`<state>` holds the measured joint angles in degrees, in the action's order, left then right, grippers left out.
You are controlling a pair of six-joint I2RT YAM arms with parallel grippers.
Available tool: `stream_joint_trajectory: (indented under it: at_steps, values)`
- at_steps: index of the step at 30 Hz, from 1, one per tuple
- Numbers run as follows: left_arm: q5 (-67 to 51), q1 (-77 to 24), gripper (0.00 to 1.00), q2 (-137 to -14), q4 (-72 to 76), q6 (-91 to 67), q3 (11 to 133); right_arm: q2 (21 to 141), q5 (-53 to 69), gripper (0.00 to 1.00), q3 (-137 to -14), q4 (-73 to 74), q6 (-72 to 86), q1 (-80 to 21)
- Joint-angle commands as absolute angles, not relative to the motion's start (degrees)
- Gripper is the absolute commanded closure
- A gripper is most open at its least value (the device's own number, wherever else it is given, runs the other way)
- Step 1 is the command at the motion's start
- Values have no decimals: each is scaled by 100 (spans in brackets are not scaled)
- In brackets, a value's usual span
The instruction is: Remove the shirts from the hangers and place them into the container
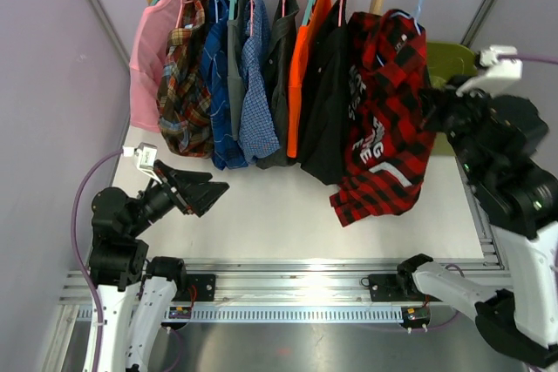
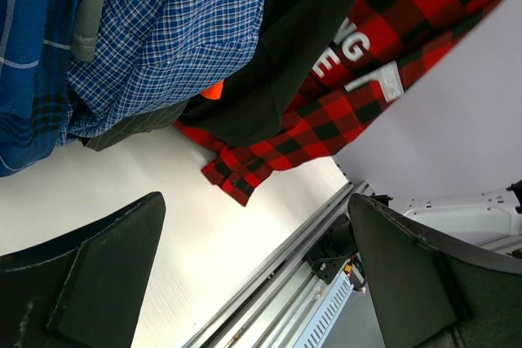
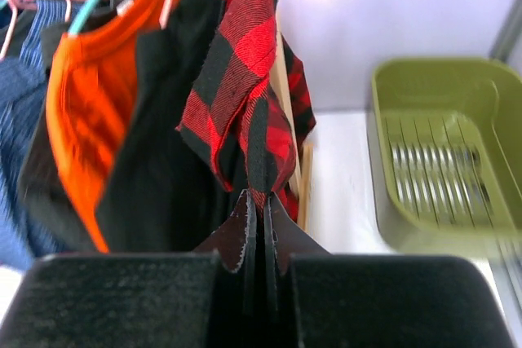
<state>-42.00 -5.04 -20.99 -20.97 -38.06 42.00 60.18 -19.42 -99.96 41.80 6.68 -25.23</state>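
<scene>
Red-black plaid shirt [image 1: 388, 93] hangs, long axis vertical, hem downward.

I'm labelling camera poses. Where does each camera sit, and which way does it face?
Top external: above and behind the arms, looking down at the table and hanging shirts; both arms show.
Left wrist: low over the table, facing the shirt hems; the open left gripper frames it.
Right wrist: raised at the row's right end, facing shirts and the container; the right gripper is shut on the red-and-black plaid shirt.
Shared: all three show that plaid shirt.
</scene>
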Motion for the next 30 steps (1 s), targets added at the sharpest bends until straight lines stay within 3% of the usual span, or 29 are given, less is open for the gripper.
stream_joint_trajectory:
  at_steps: [1,7,16,19,22,23,26,30]
  values:
    - [-4271,-519,1,-2100,-1697,-3937,4648,5196,-2005,100,-9958,5128,1168,-2514]
    - [-4552,-527,1,-2425,-951,-4455,5158,4861,-942,100,-9844,6353,1450,-2522]
    - [-4492,-764,1,-2830,158,-5397,5343,4456,1042,100,-9949,6961,1459,-2505]
    - [-4053,-1465,1,-3093,114,-5178,5501,4368,1431,100,-9958,7014,1433,-2487]
    - [-3001,-2984,1,-3716,-376,-4312,5922,4324,1686,100,-9993,7101,1363,-2417]
    - [-2562,-4041,1,-3909,-587,-4011,6072,4333,1757,100,-9993,7128,1336,-2373]
    - [-325,-5942,1,-4779,-1247,-2929,6967,4237,1951,100,-10011,7207,1239,-2242]
    - [236,-6442,1,-5843,-1520,-2514,7900,4140,2468,100,-10037,7268,1117,-2066]
